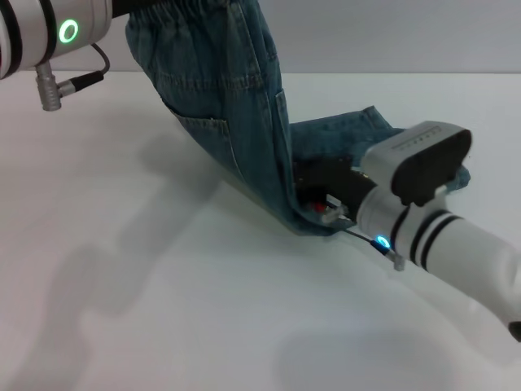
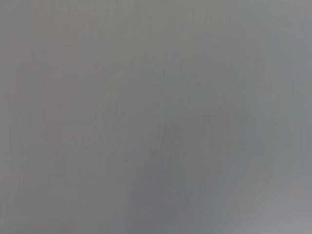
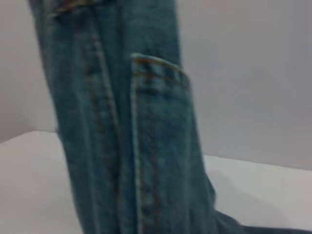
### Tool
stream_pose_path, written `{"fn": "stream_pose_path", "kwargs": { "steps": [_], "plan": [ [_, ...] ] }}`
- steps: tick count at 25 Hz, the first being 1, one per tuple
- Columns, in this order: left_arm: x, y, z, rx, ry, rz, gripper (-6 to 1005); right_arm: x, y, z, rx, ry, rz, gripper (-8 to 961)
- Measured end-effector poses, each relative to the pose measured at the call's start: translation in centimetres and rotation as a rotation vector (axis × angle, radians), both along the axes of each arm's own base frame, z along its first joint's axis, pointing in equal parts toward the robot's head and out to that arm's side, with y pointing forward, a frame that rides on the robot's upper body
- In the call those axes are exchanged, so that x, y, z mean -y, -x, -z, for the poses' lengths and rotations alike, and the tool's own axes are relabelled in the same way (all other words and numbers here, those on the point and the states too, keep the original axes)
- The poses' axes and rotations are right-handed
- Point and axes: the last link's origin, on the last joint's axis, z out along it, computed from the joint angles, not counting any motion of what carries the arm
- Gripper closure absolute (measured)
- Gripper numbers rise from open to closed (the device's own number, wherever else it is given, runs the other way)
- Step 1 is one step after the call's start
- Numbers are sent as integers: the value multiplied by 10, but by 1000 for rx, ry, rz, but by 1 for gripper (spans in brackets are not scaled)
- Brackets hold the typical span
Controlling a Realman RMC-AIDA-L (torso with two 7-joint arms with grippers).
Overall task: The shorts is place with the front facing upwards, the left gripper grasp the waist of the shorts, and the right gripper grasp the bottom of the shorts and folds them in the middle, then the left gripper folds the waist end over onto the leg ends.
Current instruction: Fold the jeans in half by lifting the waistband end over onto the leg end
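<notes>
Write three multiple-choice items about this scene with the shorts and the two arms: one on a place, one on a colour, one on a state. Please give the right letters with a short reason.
1. Where is the waist of the shorts?
A. lifted high at the far left
B. flat on the table
C. under the right arm

2. Which colour is the light on the right arm, behind the right gripper?
A. green
B. blue
C. red

3. How do the shorts lie?
A. spread flat
B. one end raised, the other end on the table
C. fully in the air

Answers: 1 A, the gathered band hangs up by the left gripper. 2 B, a small blue light glows there. 3 B, the cloth slopes down to the right gripper.
</notes>
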Motion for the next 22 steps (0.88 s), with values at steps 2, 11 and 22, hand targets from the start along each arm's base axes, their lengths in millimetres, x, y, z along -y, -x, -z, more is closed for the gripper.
{"fn": "stream_pose_path", "kwargs": {
  "steps": [2,11,22],
  "plan": [
    [0,0,0,0,0,1,950,-1,5,2,-1,12,-14,953],
    [1,-1,3,2,4,6,950,-1,28,13,-9,69,-66,953],
    [2,-1,4,5,4,12,950,3,41,21,-8,111,-110,953]
  ]
}}
